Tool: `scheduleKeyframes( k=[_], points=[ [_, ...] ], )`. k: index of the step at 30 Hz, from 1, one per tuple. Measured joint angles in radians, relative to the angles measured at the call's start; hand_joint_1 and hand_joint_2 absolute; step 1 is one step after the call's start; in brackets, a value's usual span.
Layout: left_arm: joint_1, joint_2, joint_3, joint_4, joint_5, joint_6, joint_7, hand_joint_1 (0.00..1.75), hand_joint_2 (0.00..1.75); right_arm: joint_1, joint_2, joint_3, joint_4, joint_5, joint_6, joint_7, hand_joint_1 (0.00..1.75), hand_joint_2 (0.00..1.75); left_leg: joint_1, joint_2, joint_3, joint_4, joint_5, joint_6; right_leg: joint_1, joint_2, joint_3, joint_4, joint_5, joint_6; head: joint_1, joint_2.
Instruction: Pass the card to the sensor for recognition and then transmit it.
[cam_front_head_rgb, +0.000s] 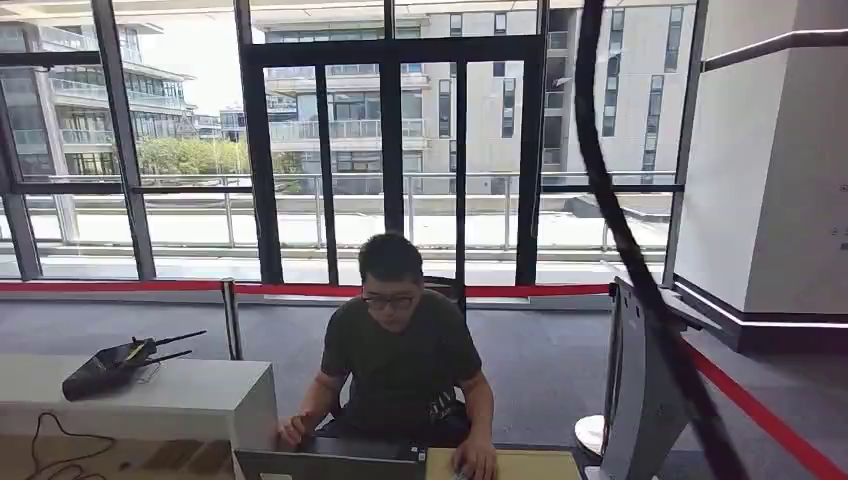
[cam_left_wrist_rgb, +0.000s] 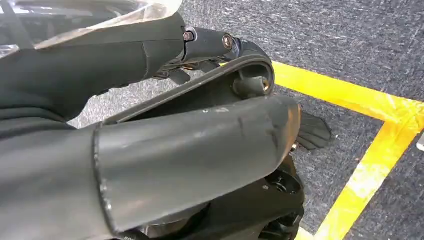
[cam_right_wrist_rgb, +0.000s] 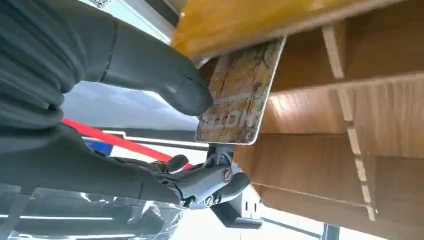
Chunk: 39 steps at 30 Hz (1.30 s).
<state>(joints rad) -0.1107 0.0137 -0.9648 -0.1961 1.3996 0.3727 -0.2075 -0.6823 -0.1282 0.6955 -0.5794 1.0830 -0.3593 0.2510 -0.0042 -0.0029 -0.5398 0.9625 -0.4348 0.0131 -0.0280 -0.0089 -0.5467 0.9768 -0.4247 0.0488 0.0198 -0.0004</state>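
Card in hand, sensor pass and handover outstanding

Status: the right hand (cam_right_wrist_rgb: 150, 125) holds the card (cam_right_wrist_rgb: 240, 92). The thick thumb presses on the printed face near one edge, and the darker fingers (cam_right_wrist_rgb: 210, 182) curl below the card's lower edge. The card is tilted and lies close against a wooden structure (cam_right_wrist_rgb: 320, 130) of panels and slats, beneath a yellowish wooden board (cam_right_wrist_rgb: 250, 20). Whether the card touches the wood cannot be determined.

Progress: the pick-up stage appears complete, since the card is off any surface and gripped. No sensor can be identified with certainty in the pictures, so recognition is judged not yet confirmed. The handover also remains. A person (cam_front_head_rgb: 405, 360) sits across the desk (cam_front_head_rgb: 530, 465), head lowered, one hand at a laptop (cam_front_head_rgb: 330, 465), and is the likely recipient.

Left hand: the left hand (cam_left_wrist_rgb: 190, 150) hangs over grey carpet with yellow floor tape (cam_left_wrist_rgb: 380, 145). A thin dark strip lies between its thumb and fingers; whether this is a held item or part of the hand cannot be determined, so its state is undetermined.

Containers: none is visible with contents. The wooden structure shows shelf-like bays, and what they hold cannot be seen. A white counter (cam_front_head_rgb: 200, 400) carries a black router (cam_front_head_rgb: 110, 368).
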Motion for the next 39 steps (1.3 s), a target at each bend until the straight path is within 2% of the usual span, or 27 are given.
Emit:
scheduleKeyframes(
  k=[3,10,26,39],
  points=[
    [0.000,0.000,0.000,0.000,-0.004,-0.001,0.000,0.00,0.00,-0.003,-0.003,-0.010,-0.029,0.013,0.008,0.000,1.75,1.75,0.000,0.000,0.000,0.000,0.000,0.000,0.000,0.000,0.000,0.000,0.000,0.000,0.000,0.000],
    [0.000,0.001,0.000,0.000,-0.015,-0.015,0.000,0.00,0.00,-0.024,-0.015,-0.015,-0.126,0.069,0.082,0.022,1.75,1.75,0.000,0.000,0.000,0.000,0.000,0.000,0.000,0.000,0.000,0.000,0.000,0.000,0.000,0.000],
    [0.000,0.000,0.000,0.000,-0.023,-0.014,0.003,0.00,0.00,-0.061,-0.035,-0.023,-0.198,0.061,0.074,0.009,1.75,1.75,0.000,0.000,0.000,0.000,0.000,0.000,0.000,0.000,0.000,0.000,0.000,0.000,0.000,0.000],
    [-0.001,0.001,-0.008,0.000,-0.053,-0.035,-0.001,0.00,0.00,-0.162,-0.035,-0.021,-0.206,0.066,0.129,0.064,1.75,1.75,0.000,0.000,0.000,0.000,0.000,0.000,0.000,0.000,0.000,0.000,0.000,0.000,0.000,0.000]
  ],
)
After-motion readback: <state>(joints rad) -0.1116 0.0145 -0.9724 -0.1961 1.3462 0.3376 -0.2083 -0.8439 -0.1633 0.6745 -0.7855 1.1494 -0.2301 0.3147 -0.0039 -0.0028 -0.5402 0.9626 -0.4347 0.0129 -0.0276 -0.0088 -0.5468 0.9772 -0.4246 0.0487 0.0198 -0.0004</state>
